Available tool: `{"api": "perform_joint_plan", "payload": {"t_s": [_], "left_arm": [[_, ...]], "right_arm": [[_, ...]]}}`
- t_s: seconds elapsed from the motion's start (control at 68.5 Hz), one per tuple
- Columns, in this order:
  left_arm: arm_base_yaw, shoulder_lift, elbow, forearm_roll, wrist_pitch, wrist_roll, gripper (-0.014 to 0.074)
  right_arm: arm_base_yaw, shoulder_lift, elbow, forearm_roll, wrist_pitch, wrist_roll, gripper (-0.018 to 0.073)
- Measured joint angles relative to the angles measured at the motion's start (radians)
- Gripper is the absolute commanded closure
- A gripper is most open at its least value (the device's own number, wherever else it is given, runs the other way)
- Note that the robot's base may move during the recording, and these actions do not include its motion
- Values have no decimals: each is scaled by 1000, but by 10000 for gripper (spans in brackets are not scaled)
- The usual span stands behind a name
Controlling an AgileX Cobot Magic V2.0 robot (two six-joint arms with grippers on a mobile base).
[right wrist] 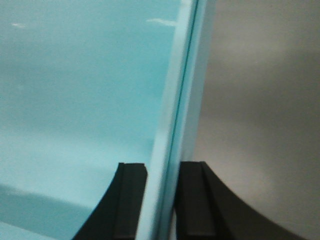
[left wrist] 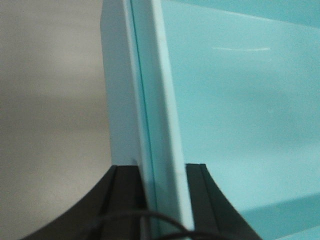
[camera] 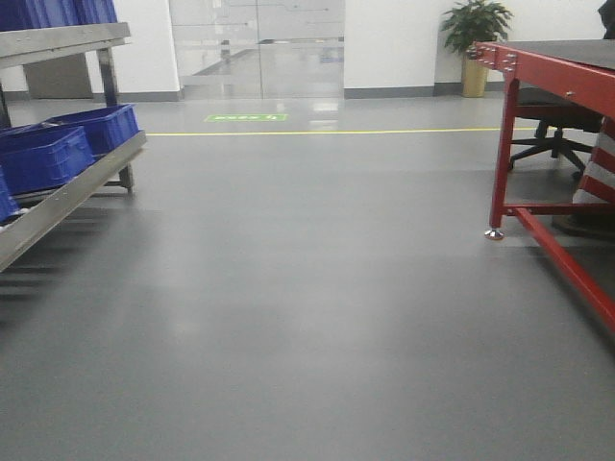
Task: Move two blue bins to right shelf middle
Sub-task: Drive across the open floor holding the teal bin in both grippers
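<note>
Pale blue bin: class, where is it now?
Wrist views only: the pale blue bin has walls clamped in the jaws of the left gripper and right gripper.

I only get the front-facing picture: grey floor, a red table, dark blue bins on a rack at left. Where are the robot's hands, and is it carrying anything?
Observer: In the left wrist view, the left gripper is shut on the wall of a pale blue bin.
Operator: And the other hand?
Observer: The right wrist view shows the right gripper shut on a pale blue bin wall too.
Operator: One bin or two?
Observer: Cannot tell; a thin dark seam runs along the gripped wall.
</note>
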Motion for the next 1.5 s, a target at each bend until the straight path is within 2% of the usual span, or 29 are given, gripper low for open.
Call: {"api": "perform_joint_plan", "payload": {"t_s": [1.503], "left_arm": [[0,0,0,0,0,0,707]], "right_arm": [[0,0,0,0,0,0,713]]}}
